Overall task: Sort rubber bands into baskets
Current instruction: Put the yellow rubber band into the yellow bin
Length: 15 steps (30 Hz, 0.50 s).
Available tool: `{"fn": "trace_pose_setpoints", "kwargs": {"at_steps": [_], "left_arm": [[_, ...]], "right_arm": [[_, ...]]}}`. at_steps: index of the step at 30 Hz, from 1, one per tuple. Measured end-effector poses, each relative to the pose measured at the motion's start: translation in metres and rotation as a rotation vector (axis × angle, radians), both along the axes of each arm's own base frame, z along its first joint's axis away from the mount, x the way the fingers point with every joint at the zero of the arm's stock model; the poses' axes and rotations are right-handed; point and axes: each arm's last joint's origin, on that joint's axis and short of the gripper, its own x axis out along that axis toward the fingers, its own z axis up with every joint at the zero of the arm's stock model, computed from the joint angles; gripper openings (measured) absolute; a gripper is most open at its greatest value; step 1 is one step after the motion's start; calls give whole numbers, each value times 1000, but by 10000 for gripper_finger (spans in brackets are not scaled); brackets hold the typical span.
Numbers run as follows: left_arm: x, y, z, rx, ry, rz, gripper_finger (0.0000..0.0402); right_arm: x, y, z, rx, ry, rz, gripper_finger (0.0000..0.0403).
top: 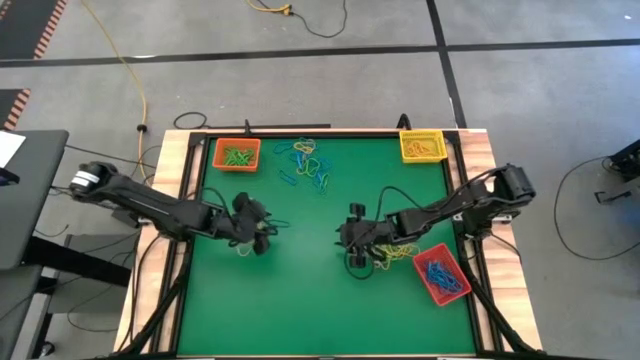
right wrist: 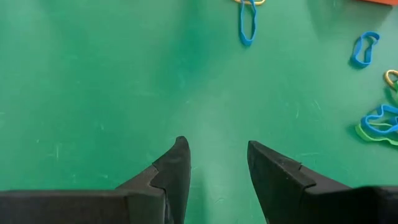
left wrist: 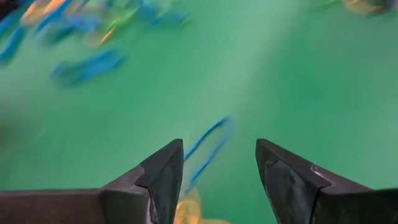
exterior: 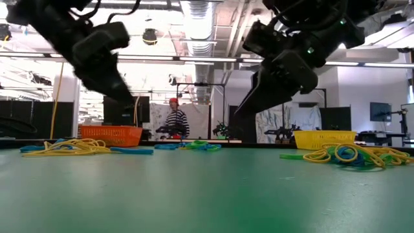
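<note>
Hovering with jaws parted and empty, the left gripper (top: 258, 238) is being positioned for picking and the right gripper (top: 357, 252) is waiting; a blue rubber band (left wrist: 208, 149), seemingly nearest, is probably being targeted by the left for the red basket (top: 441, 275).

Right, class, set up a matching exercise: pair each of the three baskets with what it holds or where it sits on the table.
Things:
1. orange basket
2. yellow basket
3. red basket

Contents and place:
A. blue bands, near the right gripper
B. green bands, far left corner
C. yellow bands, far right corner

Pairs: 1-B, 2-C, 3-A
</note>
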Motion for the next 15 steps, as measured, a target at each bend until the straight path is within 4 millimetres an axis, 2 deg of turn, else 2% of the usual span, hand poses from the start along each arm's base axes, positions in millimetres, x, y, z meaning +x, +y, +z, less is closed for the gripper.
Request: {"fn": "trace_pose_setpoints", "kwargs": {"at_steps": [6,15], "left_arm": [[-23,16,-10,-60,190,211,192],[-17,37,-25,-65,308,286,192]], "right_arm": [[1,0,-1,-2,2,1,187],[2,0,0,2,-15,2,187]]}}
